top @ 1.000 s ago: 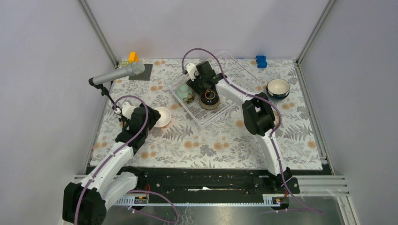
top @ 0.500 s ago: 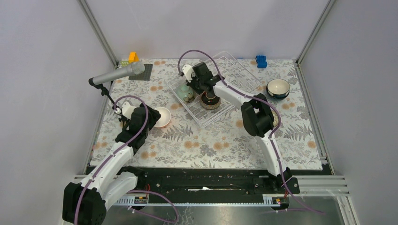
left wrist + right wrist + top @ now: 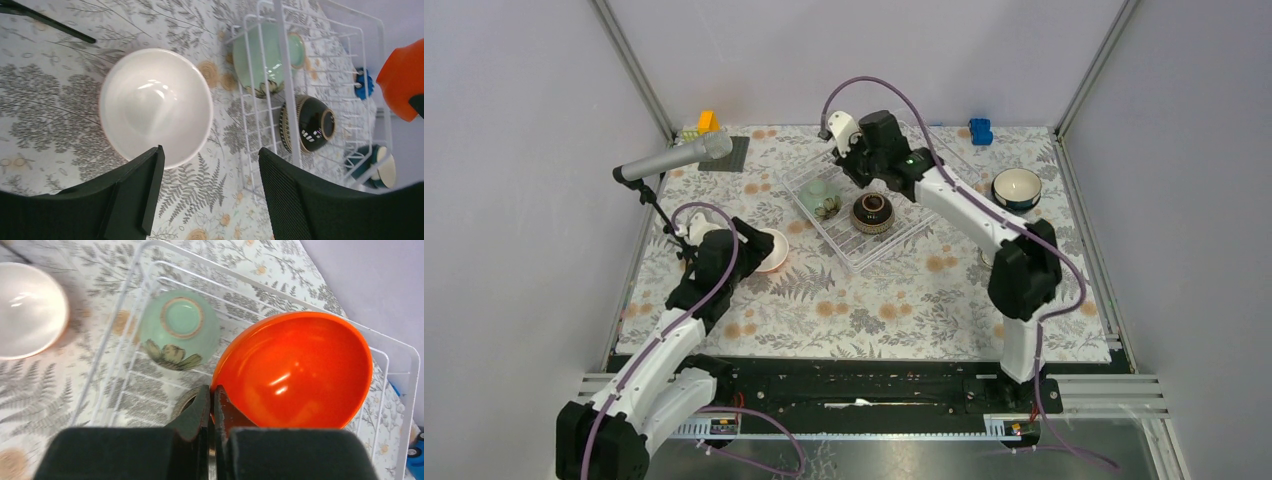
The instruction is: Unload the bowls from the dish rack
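Rim of orange bowl (image 3: pixel 295 370) pinched by right end effector (image 3: pixel 212 394); left end effector (image 3: pixel 210 155) agape.

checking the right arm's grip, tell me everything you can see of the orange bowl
The orange bowl is plain, glossy and smooth, like plastic or glazed ceramic, with no pattern or visible damage. The fingers of the right gripper pinch its rim; nothing else seems to touch it. It hangs over the dish rack, its empty inside facing the wrist camera.
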`<state>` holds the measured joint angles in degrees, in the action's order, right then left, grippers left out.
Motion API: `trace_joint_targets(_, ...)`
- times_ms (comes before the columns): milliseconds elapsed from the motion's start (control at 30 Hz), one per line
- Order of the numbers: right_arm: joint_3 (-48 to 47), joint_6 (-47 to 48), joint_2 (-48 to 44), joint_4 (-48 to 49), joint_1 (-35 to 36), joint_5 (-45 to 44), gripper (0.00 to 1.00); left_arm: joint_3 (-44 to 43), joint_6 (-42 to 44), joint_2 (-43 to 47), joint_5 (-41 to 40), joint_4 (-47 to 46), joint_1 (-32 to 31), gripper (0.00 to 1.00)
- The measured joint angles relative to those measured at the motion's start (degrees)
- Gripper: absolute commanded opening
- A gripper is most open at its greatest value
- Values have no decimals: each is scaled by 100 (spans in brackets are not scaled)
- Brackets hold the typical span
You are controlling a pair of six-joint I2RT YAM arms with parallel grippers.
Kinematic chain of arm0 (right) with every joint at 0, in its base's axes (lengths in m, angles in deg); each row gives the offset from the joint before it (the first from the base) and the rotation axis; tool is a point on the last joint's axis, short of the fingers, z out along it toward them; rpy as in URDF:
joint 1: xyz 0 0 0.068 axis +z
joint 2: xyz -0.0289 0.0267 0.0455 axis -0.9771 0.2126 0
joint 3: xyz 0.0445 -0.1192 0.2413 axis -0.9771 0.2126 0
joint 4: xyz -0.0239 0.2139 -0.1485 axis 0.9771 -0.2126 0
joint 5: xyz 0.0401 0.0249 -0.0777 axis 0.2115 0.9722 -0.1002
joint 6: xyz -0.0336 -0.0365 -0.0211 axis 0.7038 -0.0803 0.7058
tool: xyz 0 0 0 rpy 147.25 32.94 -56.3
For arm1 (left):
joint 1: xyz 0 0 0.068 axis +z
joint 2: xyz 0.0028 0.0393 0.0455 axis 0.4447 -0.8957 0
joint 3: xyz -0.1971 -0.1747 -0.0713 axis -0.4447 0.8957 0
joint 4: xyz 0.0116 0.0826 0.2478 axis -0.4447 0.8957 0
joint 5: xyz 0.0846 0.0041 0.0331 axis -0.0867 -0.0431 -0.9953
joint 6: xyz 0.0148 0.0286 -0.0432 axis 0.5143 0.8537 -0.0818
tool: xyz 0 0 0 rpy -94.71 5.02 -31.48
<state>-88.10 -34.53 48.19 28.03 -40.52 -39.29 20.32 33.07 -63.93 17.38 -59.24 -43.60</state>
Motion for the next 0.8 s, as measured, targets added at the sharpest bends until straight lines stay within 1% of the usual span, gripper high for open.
trace_joint_targets(67,275,-22,-380,22,4,247,0,0,76,55,234,-72,0,76)
trace_joint_targets(233,1309,-42,-1493,-98,35,1038,0,-33,210,136,669,-125,0,81)
trace_joint_targets(400,1917,-81,-2243,-254,92,1803,0,-389,372,111,1165,-92,0,85)
trace_joint_targets(500,2076,-140,-2474,-402,179,2264,0,-721,525,17,1519,-74,0,86)
trace_joint_targets(567,2133,-162,-2535,-483,315,2417,0,-874,608,-13,1733,-68,0,86)
trace_joint_targets(800,2406,-149,-2555,-822,1102,2367,0,-1436,1025,-55,2426,435,0,86)
